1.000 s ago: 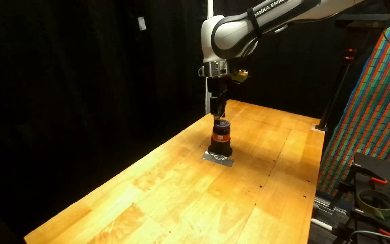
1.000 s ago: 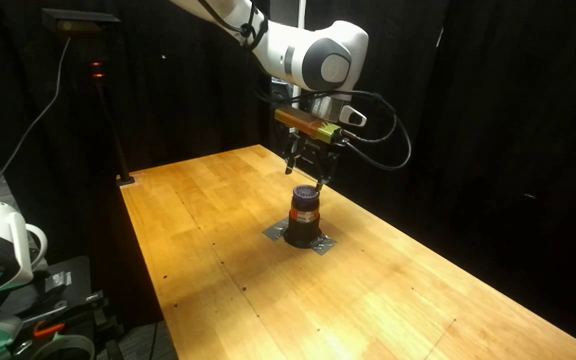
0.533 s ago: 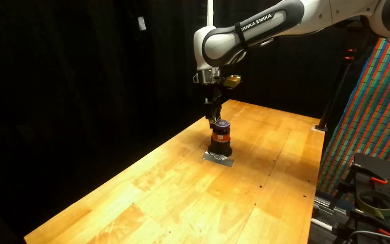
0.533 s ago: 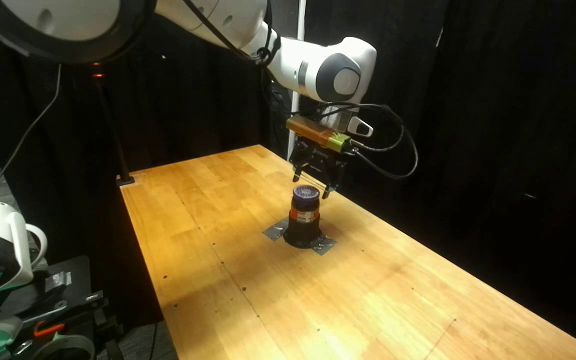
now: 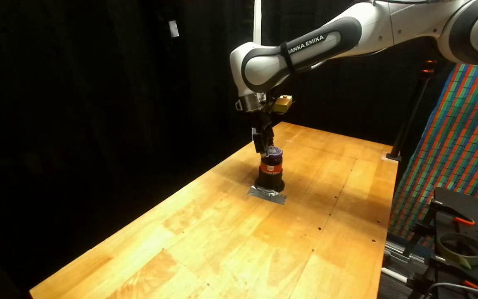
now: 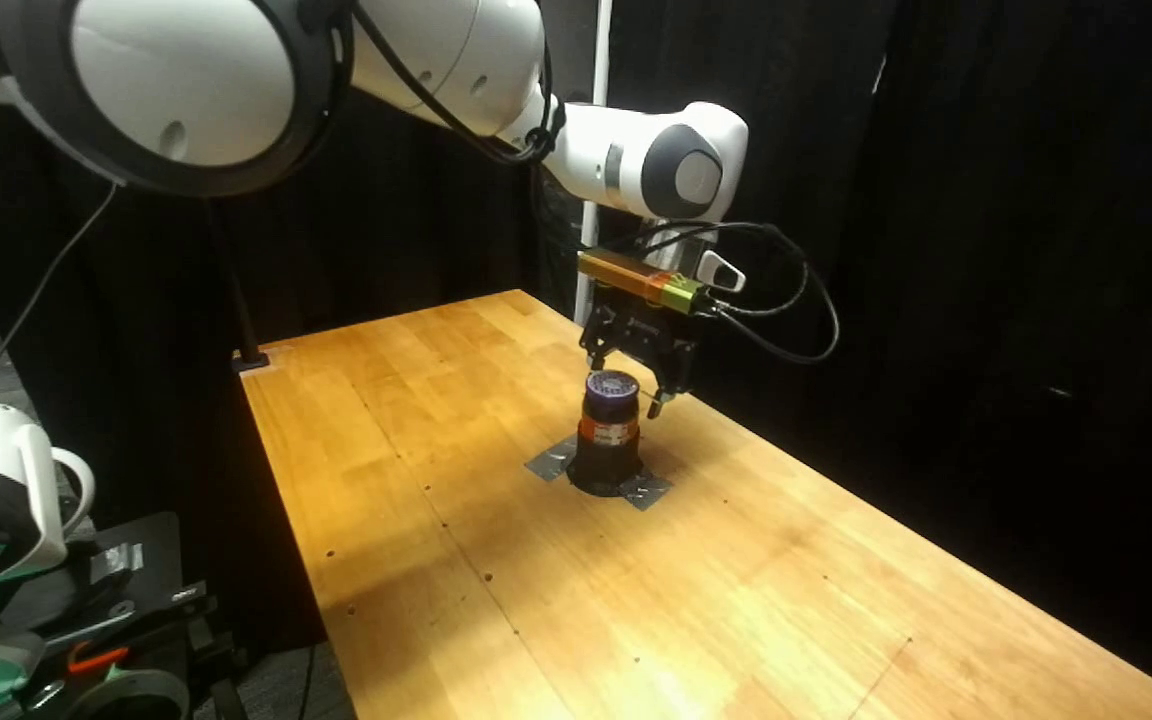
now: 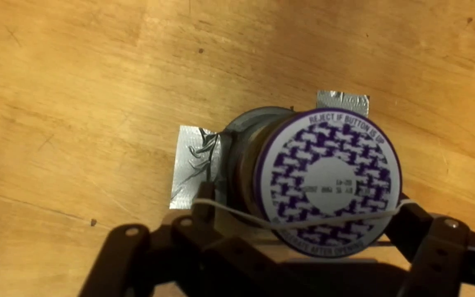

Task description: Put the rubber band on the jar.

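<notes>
Band (image 7: pixel 274 226): stretched between the two fingers (image 7: pixel 204 211), its pale strand crossing over the lid (image 7: pixel 331 185) in the wrist view; whether it touches cannot be told.
Band's handling: probably light, soft and springy, with a rubbery cling; likely to jump off a fingertip if the rim snags it.
Where to hold: the two end loops, from inside; pinching mid-strand would probably let it collapse.
Gripper (image 7: pixel 304 203): spread wide, carrying the band; in the wrist view the right finger is just beside the lid, the left one farther off.
Jar (image 6: pixel 610 415): upright in the black holder (image 6: pixel 604 468) on the table (image 6: pixel 736 560), lid on, contents hidden; judged stiff, smooth-topped, heavier than the band.
Holder: takes the jar's lower end; tape (image 7: pixel 196 169) at its foot should steady it, so the jar likely needs no gripping.
</notes>
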`<action>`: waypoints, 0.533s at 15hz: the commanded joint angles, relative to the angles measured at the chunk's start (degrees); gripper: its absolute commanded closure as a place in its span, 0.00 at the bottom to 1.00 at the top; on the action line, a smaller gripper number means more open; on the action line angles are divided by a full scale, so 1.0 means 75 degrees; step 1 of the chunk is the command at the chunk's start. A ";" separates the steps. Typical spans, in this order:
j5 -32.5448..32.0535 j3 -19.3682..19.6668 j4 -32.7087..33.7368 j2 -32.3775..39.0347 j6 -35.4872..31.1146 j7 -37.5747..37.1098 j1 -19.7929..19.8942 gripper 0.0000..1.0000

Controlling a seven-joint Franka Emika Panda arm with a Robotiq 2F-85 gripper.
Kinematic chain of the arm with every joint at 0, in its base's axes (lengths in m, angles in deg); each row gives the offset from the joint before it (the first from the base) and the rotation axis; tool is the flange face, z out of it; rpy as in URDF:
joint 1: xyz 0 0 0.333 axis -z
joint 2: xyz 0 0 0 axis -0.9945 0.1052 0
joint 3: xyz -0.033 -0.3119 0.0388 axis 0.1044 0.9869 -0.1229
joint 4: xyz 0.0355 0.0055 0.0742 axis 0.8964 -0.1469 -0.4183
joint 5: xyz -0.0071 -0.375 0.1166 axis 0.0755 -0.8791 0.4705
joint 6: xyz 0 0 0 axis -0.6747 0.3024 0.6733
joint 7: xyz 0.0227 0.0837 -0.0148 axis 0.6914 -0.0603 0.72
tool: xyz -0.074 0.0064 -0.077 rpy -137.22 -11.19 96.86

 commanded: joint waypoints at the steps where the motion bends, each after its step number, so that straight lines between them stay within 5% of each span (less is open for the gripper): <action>1: -0.0325 0.0132 0.0657 0.0260 0.1165 -0.0029 -0.0200 0.00; 8: -0.0603 0.0117 0.0056 -0.0085 0.1295 0.0087 -0.0157 0.00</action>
